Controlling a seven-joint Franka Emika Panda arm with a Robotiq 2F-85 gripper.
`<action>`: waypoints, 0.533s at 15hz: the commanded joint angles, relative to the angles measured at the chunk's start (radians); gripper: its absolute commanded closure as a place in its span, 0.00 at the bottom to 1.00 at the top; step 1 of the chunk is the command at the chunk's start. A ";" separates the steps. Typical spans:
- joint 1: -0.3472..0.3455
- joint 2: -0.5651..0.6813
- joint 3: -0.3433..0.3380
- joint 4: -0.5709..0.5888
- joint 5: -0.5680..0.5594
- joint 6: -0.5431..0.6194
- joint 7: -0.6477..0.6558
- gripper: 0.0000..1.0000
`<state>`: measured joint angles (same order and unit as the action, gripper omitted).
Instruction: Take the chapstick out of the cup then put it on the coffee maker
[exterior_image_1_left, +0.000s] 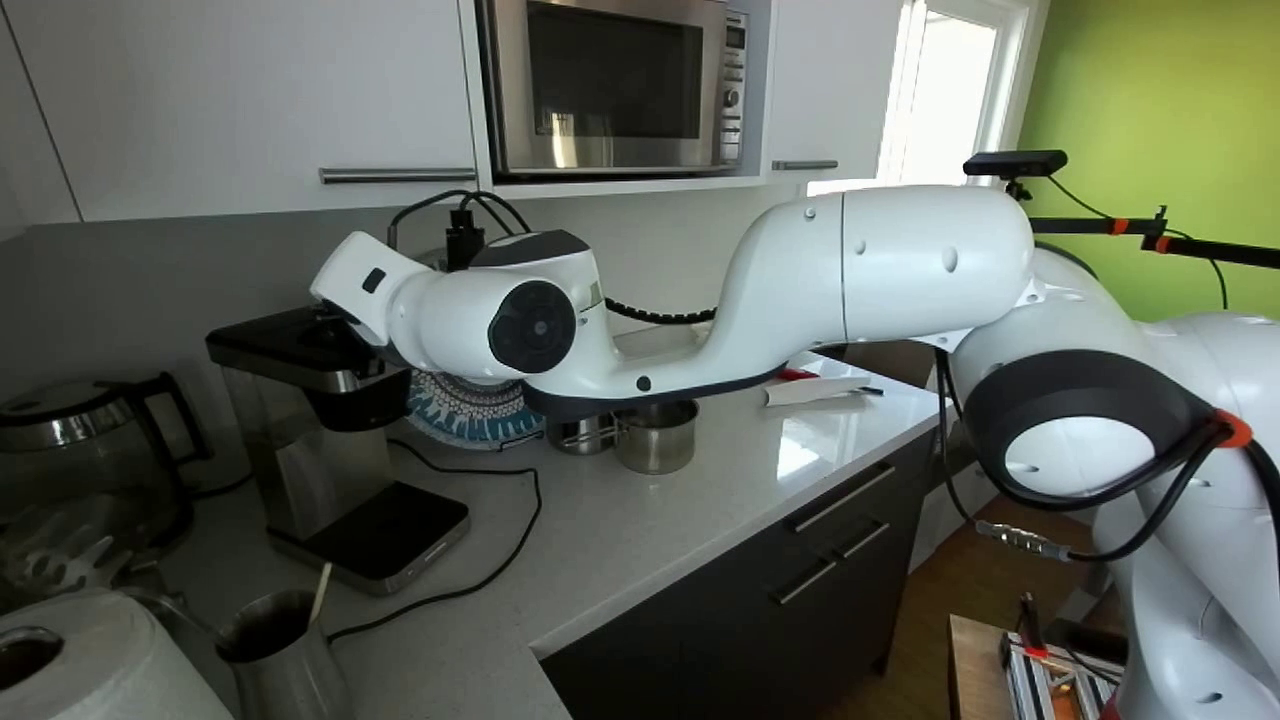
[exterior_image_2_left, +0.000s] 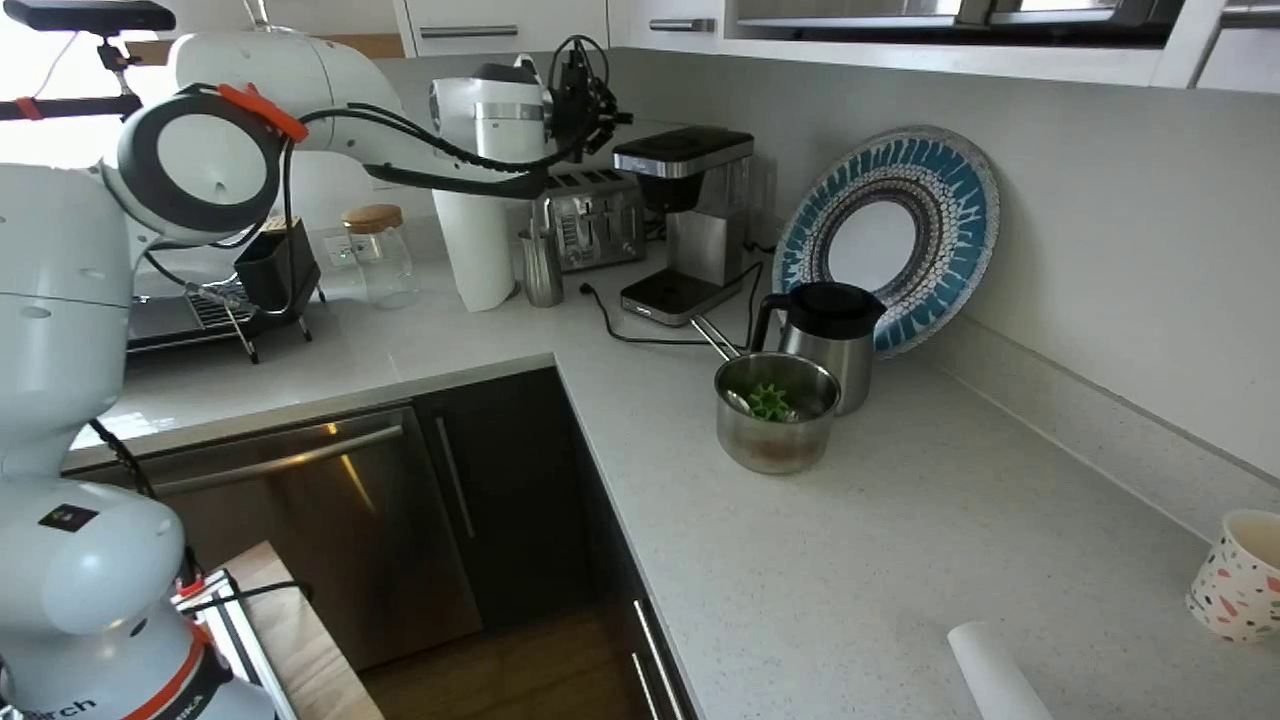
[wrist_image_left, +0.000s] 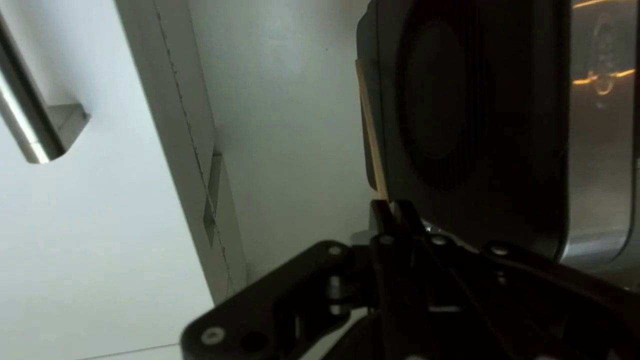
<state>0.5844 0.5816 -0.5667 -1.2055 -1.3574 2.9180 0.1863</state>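
Since a metal cup (exterior_image_1_left: 290, 668) is tall and narrow, its pale stick (exterior_image_1_left: 320, 592) leans against the rim; next, in the wrist view, the wooden stick (wrist_image_left: 371, 130), presumably the piece to place, is straight, slender and straw-coloured. The hand (wrist_image_left: 391, 204), jaws nearly together, apparently pinches just its near end, probably leaving the length free to settle on the coffee maker (wrist_image_left: 492, 125), whose top edge it crosses; contact is unclear.
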 joint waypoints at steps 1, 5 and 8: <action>-0.005 -0.018 0.024 -0.055 0.070 -0.049 -0.023 0.99; 0.003 -0.019 0.023 -0.058 0.103 -0.102 -0.025 0.69; 0.016 -0.024 0.033 -0.059 0.127 -0.165 -0.039 0.48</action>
<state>0.5839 0.5811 -0.5519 -1.2322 -1.2681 2.8178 0.1831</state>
